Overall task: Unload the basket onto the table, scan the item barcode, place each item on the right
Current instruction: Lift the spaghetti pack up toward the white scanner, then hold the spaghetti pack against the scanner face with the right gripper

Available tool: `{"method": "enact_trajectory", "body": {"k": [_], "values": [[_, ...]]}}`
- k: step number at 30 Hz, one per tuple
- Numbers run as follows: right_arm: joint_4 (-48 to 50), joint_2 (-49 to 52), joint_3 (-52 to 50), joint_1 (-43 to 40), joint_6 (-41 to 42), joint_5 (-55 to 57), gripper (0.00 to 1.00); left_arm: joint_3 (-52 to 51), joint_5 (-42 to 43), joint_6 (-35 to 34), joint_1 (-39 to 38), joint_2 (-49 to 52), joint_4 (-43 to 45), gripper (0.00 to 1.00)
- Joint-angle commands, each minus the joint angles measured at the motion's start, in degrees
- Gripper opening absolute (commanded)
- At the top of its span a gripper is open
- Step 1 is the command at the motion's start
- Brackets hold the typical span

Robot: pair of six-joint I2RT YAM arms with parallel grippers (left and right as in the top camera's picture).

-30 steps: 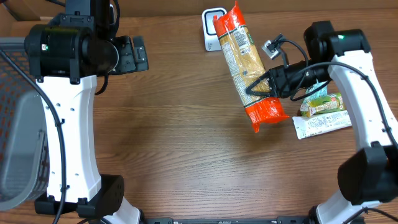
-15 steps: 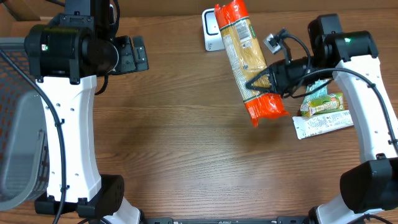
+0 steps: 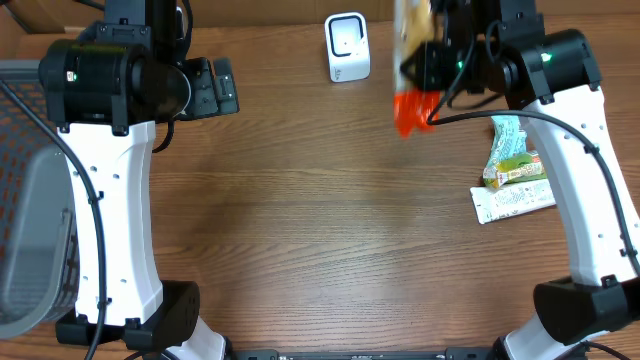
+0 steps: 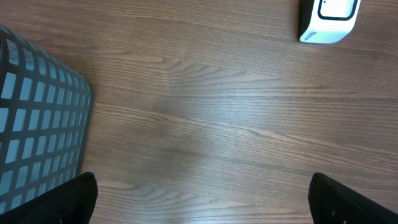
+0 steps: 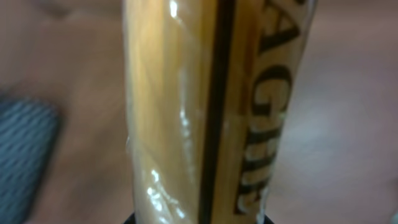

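**Pasta bag clamped in right pincer, far edge, right of scanner**

Worktop: brown wood grain, carries everything here.

Left arm: white, runs up the left side, black wrist at the far end. Right arm: white, runs up the right side and bends inward at the far edge.

Mesh basket: grey, at the left edge, partly under the left arm. The left wrist view shows one corner of it sitting on the wood.

Pasta bag: long clear pack of yellow spaghetti with orange ends. It sits at the far edge, just right of the scanner, and runs out of the top of the overhead view. It is blurred there and looks raised off the worktop. In the right wrist view it fills the frame, upright, with a dark stripe and part of some lettering. No barcode can be made out.

White flat packet: lies on the worktop at the right, under the right arm. Green-yellow packets: just behind it, touching or overlapping, can't tell which.

Scanner: small white unit at far centre, well apart from the left pincer.

Right pincer: jaws clamped on the pasta bag, above its lower orange end.

Left pincer: jaws wide apart, holding nothing, above bare wood.
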Motion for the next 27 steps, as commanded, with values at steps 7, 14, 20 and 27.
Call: {"method": "enact_trajectory", "body": {"k": [7,14,20,27], "values": [[14.05,15.17,2.99,8.96,-10.54,47.3,0.04,0.11,-0.55,1.07,0.04,0.22,-0.09,1.0],[30.08,26.97,2.89,10.75,-28.04,62.55,0.04,0.11,-0.55,1.07,0.04,0.22,-0.09,1.0],[38.66,33.79,2.67,10.78,-36.72,71.89,0.04,0.11,-0.55,1.07,0.04,0.22,-0.07,1.0],[39.6,36.87,2.03,11.23,-36.54,73.11,0.04,0.11,-0.55,1.07,0.04,0.22,-0.09,1.0]]}}
